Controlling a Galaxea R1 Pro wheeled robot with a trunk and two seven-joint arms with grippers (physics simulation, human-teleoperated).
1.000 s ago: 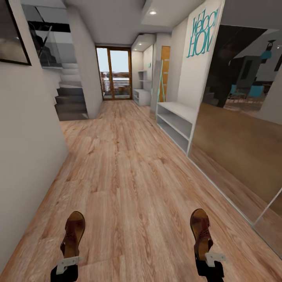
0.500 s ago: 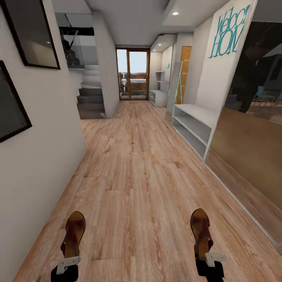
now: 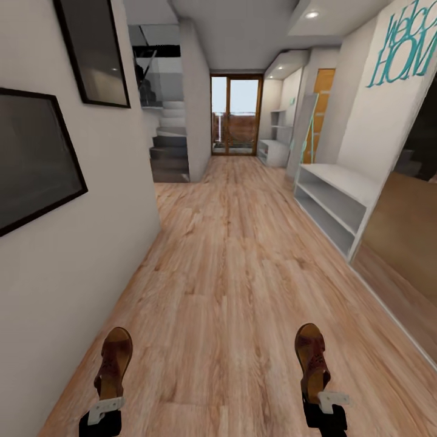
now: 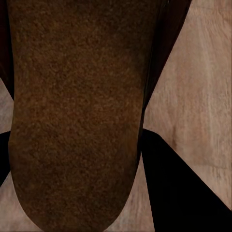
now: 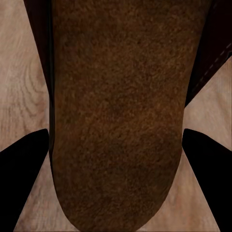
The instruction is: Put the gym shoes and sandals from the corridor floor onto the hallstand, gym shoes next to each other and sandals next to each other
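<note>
Our fingers are pinched on a sandal in each arm: the left gripper [image 3: 101, 417] clamps the heel end of the left sandal [image 3: 114, 363], and the right gripper [image 3: 326, 410] clamps the heel end of the right sandal [image 3: 312, 362]. Both sandals point away from us, carried above the corridor floor [image 3: 230, 273]. In each wrist view the dark-brown footbed sits between the dark jaws, with wood planks showing past its edges.

We judge the task about half in hand: both sandals are picked up but neither is on a rack yet. The gym shoes do not appear here, so we cannot tell where they lie or whether they are already placed.

Farther along the right wall stands a plain white bench [image 3: 331, 203] with two open shelves, both bare as far as we can see. Beyond it, near the glass door [image 3: 234, 115] at the corridor's end, a pale unit with upper shelves [image 3: 274, 145] is likely the hallstand; it is too far off to make out what its compartments hold. Stairs [image 3: 170, 155] rise on the left.
</note>
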